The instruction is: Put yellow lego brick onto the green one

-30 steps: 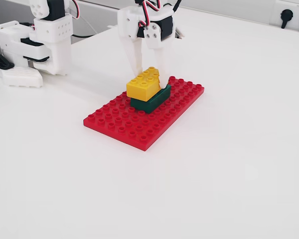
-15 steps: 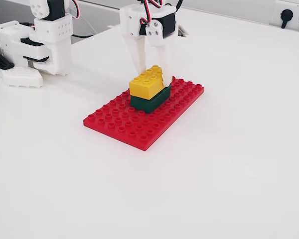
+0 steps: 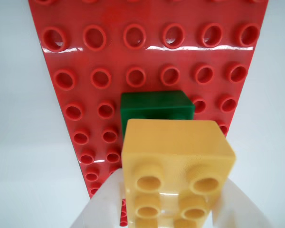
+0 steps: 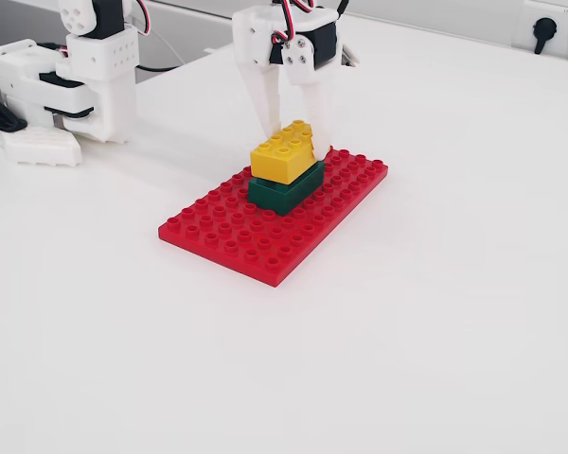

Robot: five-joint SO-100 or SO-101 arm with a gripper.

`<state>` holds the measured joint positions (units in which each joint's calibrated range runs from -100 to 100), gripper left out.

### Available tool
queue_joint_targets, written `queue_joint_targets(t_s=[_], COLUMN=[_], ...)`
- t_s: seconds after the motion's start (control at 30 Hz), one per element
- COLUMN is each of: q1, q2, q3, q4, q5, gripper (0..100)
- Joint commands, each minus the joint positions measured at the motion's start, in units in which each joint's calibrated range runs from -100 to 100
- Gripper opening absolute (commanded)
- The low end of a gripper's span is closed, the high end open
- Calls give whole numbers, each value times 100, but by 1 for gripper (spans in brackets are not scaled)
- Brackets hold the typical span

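Fixed view, upper centre of frame: white tool (image 4: 296,132) hangs over the red studded baseplate (image 4: 237,241), fingers pinching the yellow lego brick (image 4: 284,151) by its long sides near the far end. Yellow brick sits above the green one (image 4: 282,193), roughly lined up with it; front end looks slightly tilted, and whether it is fully seated cannot be told. Green brick stands on the baseplate, near its middle.

Wrist view: yellow brick (image 3: 177,166) fills lower centre, studs up, white fingers (image 3: 99,209) at either flank. Green end (image 3: 156,107) shows just past it, against red studs (image 3: 147,71).

White bench (image 4: 435,312) all round; arm base (image 4: 71,80) upper left.
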<state>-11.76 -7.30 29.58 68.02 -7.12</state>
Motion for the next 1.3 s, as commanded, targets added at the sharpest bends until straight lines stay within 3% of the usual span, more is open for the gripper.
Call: queue_joint_targets(t_s=[0.0, 1.27], q1=[-33, 122], q2=[-20, -53], q3=[-170, 84], q4=[40, -29], q5=[9, 97], gripper=[14, 14])
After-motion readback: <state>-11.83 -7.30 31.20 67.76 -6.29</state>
